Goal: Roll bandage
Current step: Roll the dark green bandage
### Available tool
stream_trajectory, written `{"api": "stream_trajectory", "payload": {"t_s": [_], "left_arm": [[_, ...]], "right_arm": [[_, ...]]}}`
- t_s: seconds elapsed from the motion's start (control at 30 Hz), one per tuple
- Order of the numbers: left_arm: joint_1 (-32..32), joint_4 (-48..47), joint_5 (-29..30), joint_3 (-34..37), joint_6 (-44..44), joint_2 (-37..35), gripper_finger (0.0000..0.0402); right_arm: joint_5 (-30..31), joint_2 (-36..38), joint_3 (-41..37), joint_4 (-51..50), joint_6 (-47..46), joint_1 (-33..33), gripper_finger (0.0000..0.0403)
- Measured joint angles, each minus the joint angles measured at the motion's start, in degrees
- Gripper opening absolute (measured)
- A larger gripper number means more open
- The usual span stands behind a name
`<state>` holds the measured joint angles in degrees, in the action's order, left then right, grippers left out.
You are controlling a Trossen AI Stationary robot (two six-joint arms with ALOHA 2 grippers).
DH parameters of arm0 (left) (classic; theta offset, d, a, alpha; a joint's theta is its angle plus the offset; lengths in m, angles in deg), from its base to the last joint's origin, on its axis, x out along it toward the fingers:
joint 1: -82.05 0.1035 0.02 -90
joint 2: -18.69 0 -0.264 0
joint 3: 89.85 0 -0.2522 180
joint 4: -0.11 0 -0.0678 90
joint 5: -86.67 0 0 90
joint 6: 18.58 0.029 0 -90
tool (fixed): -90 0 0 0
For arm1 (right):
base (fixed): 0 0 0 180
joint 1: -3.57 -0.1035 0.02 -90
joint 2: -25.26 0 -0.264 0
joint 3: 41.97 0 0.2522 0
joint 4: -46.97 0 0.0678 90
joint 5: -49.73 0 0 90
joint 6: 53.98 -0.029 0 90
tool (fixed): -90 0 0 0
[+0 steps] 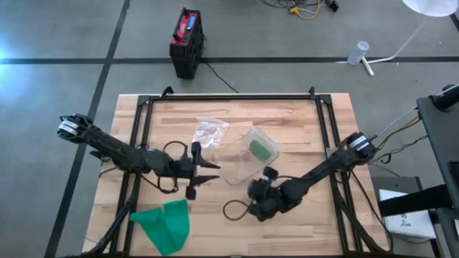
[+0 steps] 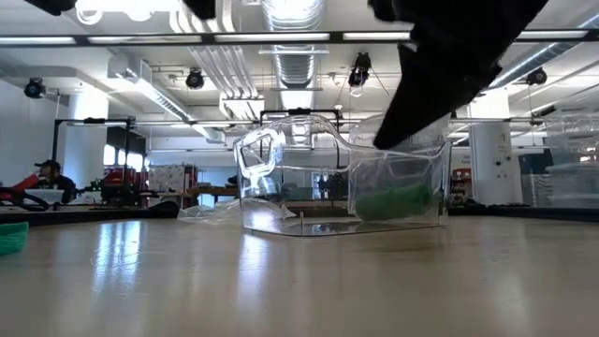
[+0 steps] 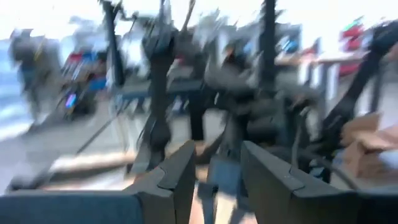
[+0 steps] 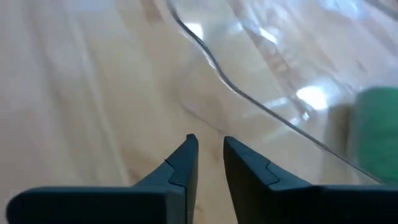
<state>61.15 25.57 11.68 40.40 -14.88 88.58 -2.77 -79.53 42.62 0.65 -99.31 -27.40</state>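
A green bandage (image 1: 166, 223) lies spread out, crumpled, on the wooden table (image 1: 301, 229) near its front left; its edge (image 2: 11, 236) shows in the low view. A clear plastic box (image 1: 244, 158) mid-table holds a green roll (image 1: 259, 149). My left gripper (image 1: 214, 172) hovers left of the box, level and pointing right, open with nothing between its fingers (image 3: 180, 174). My right gripper (image 1: 252, 192) is just on the near side of the box, tilted down over the table. Its fingers (image 4: 183, 158) stand a narrow gap apart with nothing between them, close to the box's clear edge (image 4: 205, 50).
A crumpled clear plastic bag (image 1: 210, 131) lies behind the box toward the far edge. A black metal frame (image 1: 229, 98) runs around the tabletop. A dark cable loop (image 1: 233, 210) hangs by my right gripper. Bare wood shows at the near right.
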Motion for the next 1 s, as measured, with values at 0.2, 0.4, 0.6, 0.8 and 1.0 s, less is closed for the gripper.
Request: {"api": "stream_trajectory", "payload": {"t_s": [0.2, 0.4, 0.6, 0.8, 1.0], "left_arm": [[-0.5, 8.1, -12.3, -0.2, 0.9, 1.6, 0.0118], [-3.2, 11.8, -17.6, -0.2, -1.8, 3.7, 0.0128], [-9.9, 11.8, -17.7, -0.9, -2.7, 5.2, 0.0138], [-16.9, 11.6, -17.7, -0.7, -2.6, 5.0, 0.0144], [-20.3, 9.8, -17.6, -0.7, -3.1, 4.9, 0.0139]], "right_arm": [[1.5, -1.5, 0.0, 13.1, -1.4, -4.0, 0.0116], [1.6, -7.1, 2.9, 31.0, -3.6, -7.1, 0.0175], [1.5, -18.6, 17.6, 31.7, -3.6, -8.7, 0.0202], [1.5, -29.3, 38.7, 17.6, -3.6, -8.9, 0.0204], [4.0, -36.9, 56.9, 3.9, -5.7, -9.1, 0.0204]]}}
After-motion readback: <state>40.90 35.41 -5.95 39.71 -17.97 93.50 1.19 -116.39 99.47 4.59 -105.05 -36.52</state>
